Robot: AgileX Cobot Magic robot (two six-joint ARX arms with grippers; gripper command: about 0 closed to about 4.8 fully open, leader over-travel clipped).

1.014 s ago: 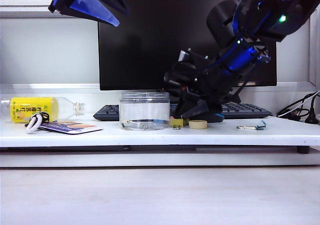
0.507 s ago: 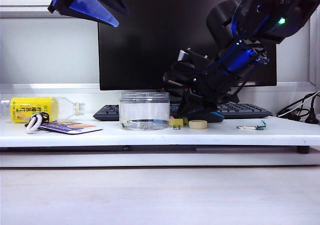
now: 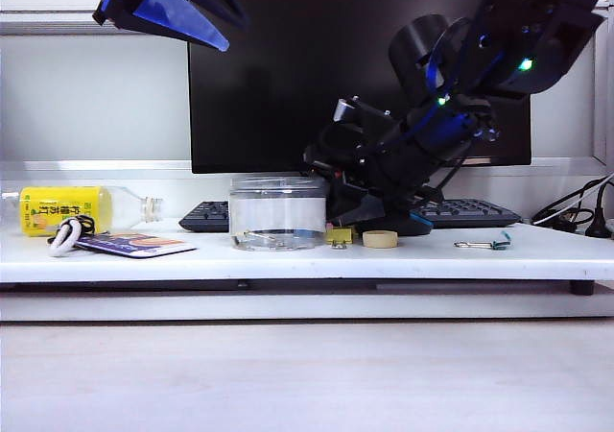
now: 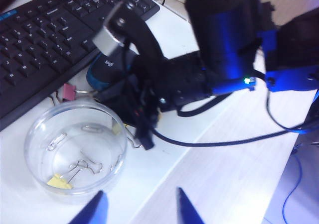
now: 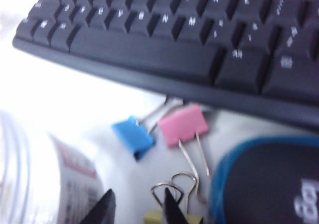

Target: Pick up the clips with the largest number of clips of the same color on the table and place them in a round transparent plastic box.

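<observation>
A pale-yellow clip (image 5: 172,217) sits at the right tool's (image 5: 137,206) dark tips; just beyond lie a pink clip (image 5: 183,125), a blue clip (image 5: 132,136), a black keyboard (image 5: 199,40) with white letters, and a white bench (image 5: 70,94).

This is an office desk used as a robot test bench. A large dark monitor (image 3: 317,67) fills the upper middle of the exterior view, standing against a pale wall, with a black keyboard (image 3: 460,211) just in front of it on a white desktop (image 3: 288,261). A black and blue computer mouse (image 5: 271,184) lies beside the keyboard at the lower right of the right wrist view. Stationery is scattered about: a pink binder clip (image 5: 183,125) and a blue binder clip (image 5: 133,136) near the keyboard edge, and a tape roll (image 3: 380,239) at the centre of the exterior view. Black cables (image 3: 571,211) trail off at the far right.
</observation>
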